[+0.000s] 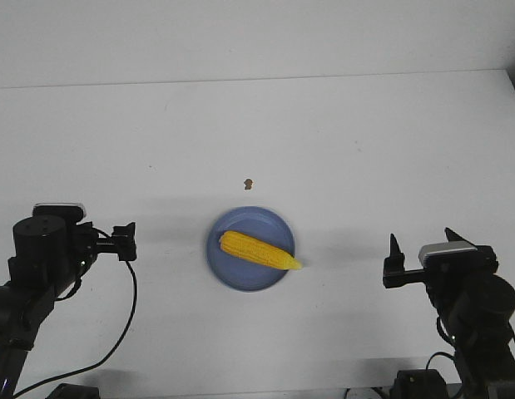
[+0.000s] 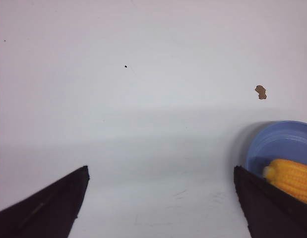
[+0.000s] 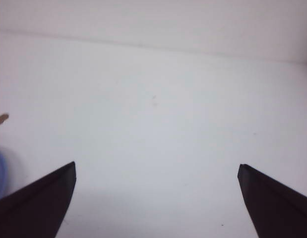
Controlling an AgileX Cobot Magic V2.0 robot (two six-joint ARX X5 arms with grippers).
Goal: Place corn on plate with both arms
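You see the corn [image 1: 259,250] lying across the plate [image 1: 232,268], its pointed tip reaching just past the plate's right rim. The left gripper [image 1: 124,241] sits well to the left of the plate, jaws spread wide and holding nothing. The right gripper [image 1: 422,249] sits well to the right of the plate, likewise wide open and empty. A small brown speck [image 1: 249,182] lies just beyond the plate on the white table [image 1: 349,150].

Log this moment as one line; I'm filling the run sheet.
corn: on plate, tip over rim | left gripper: open, empty | right gripper: open, empty
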